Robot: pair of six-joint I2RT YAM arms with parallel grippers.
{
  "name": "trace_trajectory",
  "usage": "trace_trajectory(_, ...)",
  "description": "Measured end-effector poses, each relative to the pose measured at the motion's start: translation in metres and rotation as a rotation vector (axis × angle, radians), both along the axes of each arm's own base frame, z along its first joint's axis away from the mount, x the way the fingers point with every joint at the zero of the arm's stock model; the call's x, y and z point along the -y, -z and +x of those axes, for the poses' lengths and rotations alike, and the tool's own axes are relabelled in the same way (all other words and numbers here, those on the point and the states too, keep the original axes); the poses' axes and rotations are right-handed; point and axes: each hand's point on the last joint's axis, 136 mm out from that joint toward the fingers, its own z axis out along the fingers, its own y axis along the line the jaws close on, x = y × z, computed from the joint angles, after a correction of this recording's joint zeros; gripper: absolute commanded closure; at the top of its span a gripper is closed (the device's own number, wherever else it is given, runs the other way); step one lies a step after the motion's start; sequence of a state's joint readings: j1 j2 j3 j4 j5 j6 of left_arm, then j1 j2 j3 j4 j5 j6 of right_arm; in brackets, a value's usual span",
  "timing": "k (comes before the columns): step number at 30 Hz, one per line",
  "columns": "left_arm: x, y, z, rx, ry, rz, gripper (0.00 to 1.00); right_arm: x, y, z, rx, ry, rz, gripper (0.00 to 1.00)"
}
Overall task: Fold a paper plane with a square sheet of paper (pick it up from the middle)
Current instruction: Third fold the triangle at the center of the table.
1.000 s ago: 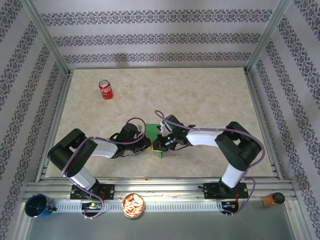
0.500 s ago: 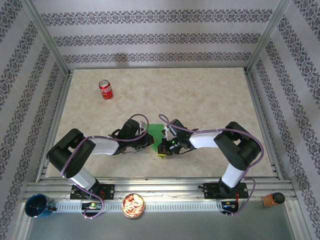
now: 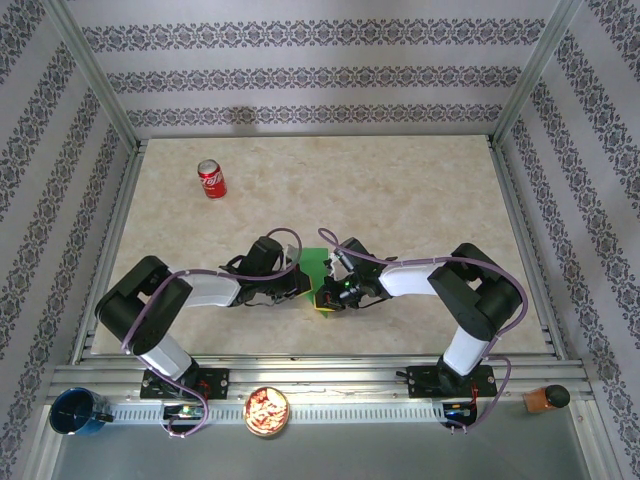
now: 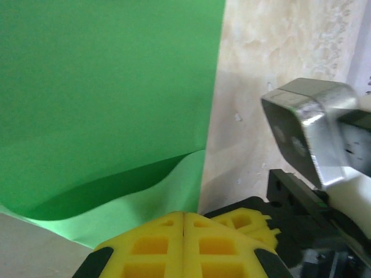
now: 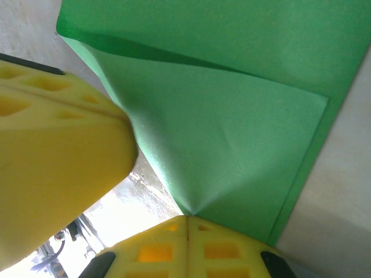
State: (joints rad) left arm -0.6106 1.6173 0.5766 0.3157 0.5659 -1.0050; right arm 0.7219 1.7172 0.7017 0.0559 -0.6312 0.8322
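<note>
Near-side and right of the red soda can (image 3: pixel 211 179), the square sheet of paper (image 3: pixel 315 262) lies partly folded. The right gripper (image 5: pixel 186 220) is clamped on a puckered corner, and the left gripper (image 4: pixel 184 215) is closed at the sheet's edge — gripping or not, I cannot tell. Featherlight and limp, it likely wants gentle corner pinches.

— What carries everything?
— A table (image 3: pixel 420 190) with a pale beige marbled top and metal rails along its edges.
— And what lies on it?
— A red can (image 3: pixel 211 179) stands upright at the far left, near the back corner. Well apart from it, near the front middle, lies green paper (image 3: pixel 316 262).
— Is it lying flat?
— Not quite. The wrist views show it folded, one layer over another. Part of one layer bows up off the tabletop.
</note>
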Motion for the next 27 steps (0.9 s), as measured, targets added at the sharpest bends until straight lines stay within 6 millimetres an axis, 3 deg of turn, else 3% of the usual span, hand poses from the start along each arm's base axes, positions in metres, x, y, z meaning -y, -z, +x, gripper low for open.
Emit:
trace_trajectory(6,-0.016,0.016,0.005,-0.044,-0.040,0.027,0.99,0.000,0.000,0.000,0.002,0.000,0.001,0.95)
trace_trajectory(23,-0.058,0.015,0.038,-0.058,-0.134,0.009,0.99,0.002,0.001,0.002,0.019,-0.011,0.009,0.93)
trace_trajectory(27,-0.065,0.003,0.041,-0.024,-0.154,0.027,0.98,0.006,0.001,0.001,0.018,-0.028,0.013,0.93)
